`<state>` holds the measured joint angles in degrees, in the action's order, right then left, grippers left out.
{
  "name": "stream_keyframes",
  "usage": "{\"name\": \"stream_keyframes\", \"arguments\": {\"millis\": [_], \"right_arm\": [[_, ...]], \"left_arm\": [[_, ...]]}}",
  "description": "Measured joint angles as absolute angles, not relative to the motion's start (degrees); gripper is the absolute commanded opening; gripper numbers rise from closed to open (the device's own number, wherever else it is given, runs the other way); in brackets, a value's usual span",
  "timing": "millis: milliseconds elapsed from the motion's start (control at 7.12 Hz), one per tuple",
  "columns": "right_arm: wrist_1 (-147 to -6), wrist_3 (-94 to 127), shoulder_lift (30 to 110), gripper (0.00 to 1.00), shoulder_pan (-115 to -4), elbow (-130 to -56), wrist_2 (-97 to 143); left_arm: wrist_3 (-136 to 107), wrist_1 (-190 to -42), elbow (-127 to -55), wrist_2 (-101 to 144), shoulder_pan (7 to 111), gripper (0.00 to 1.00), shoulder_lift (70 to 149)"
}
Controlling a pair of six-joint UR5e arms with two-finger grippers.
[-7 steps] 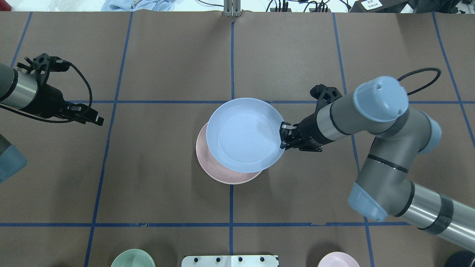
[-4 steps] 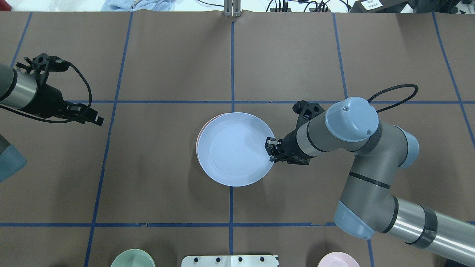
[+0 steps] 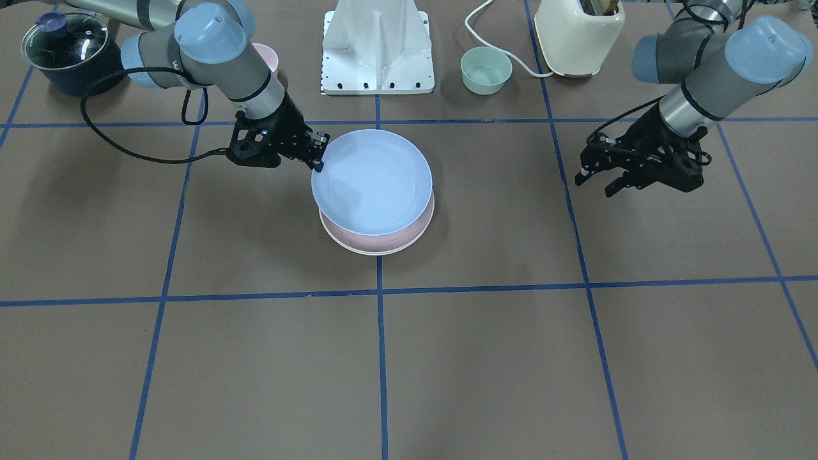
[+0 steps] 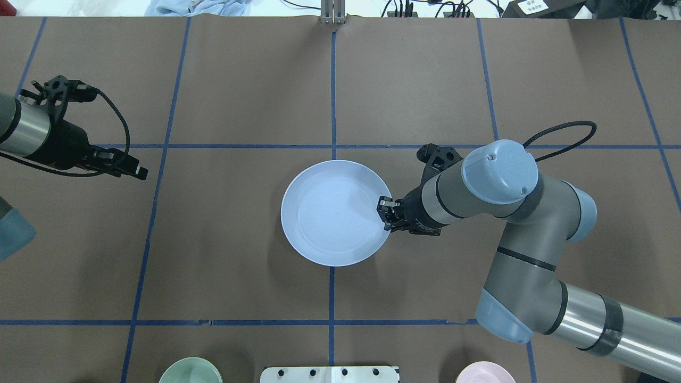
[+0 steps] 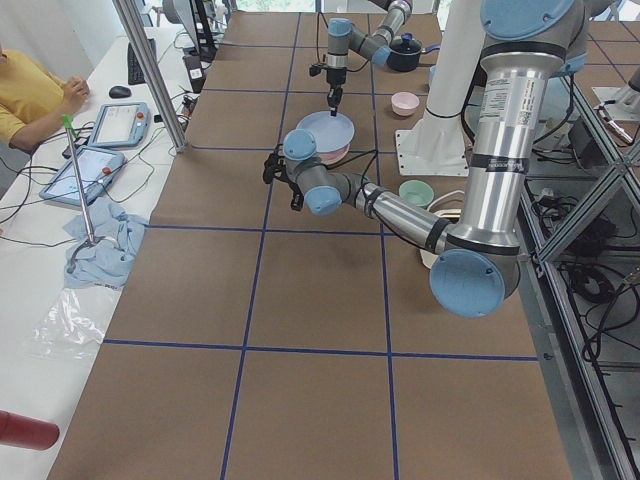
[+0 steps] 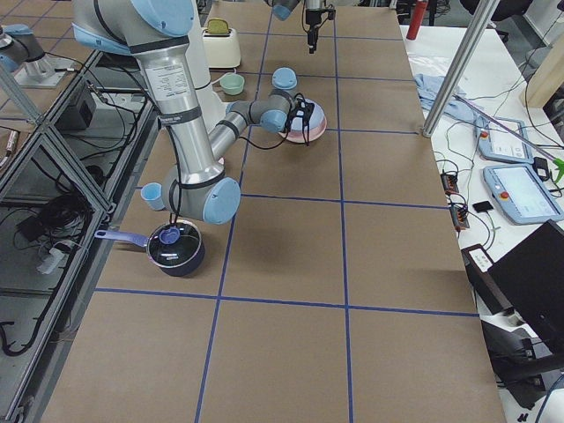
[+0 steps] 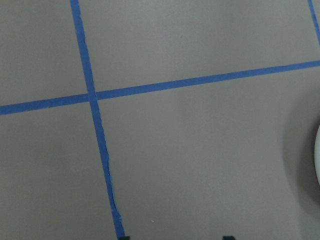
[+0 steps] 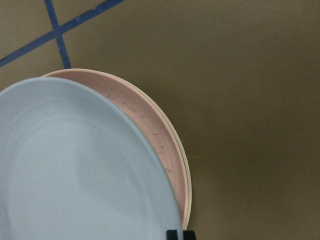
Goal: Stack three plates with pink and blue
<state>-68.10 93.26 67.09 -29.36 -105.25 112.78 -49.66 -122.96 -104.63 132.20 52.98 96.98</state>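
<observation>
My right gripper point(image 4: 384, 213) is shut on the right rim of the light blue plate point(image 4: 332, 213). It holds that plate slightly tilted, just over the pale pink plate point(image 3: 390, 243). In the overhead view the blue plate hides the pink one fully. The right wrist view shows the blue plate point(image 8: 75, 170) over the pink plate point(image 8: 145, 125), with the thin pale rim of the pink one showing. My left gripper point(image 3: 594, 184) is open and empty, hovering far to the left point(image 4: 130, 169), well apart from the stack.
A small green bowl point(image 3: 486, 69), a small pink bowl point(image 3: 270, 56), a cream toaster point(image 3: 578, 32) and a white mount point(image 3: 377, 51) stand along the robot's side. A dark pot with a glass lid point(image 3: 67, 45) sits by the right arm's base.
My right gripper has carried the blue plate left and toward the robot, and lower, until it covers the pink plate in the overhead view. The left arm has stayed put.
</observation>
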Motion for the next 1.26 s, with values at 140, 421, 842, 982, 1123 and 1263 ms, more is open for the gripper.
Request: {"name": "stream_keyframes", "arguments": {"millis": [140, 421, 842, 982, 1123, 1263], "right_arm": [[-68.1, 93.3, 66.9, 0.0, -29.4, -105.2, 112.3], [-68.3, 93.5, 66.2, 0.0, -29.4, -104.6, 111.5], [-68.3, 93.5, 66.0, 1.0, -29.4, -104.0, 111.0], [-68.2, 93.5, 66.1, 1.0, -29.5, -103.9, 110.7], [-68.2, 93.4, 66.1, 1.0, -29.9, -104.1, 110.7], [-68.2, 93.3, 66.5, 1.0, -30.8, -104.4, 111.0]], "left_arm": [[-49.7, -123.0, -104.7, 132.2, 53.0, 0.7, 97.0], [-49.7, -123.0, -104.7, 132.2, 53.0, 0.7, 96.9], [-49.8, -123.0, -104.7, 132.1, 53.0, 0.7, 96.9], [-49.8, -123.0, -104.7, 132.1, 53.0, 0.7, 96.9], [-49.8, -123.0, -104.7, 132.1, 53.0, 0.7, 96.9], [-49.8, -123.0, -104.7, 132.1, 53.0, 0.7, 96.9]]}}
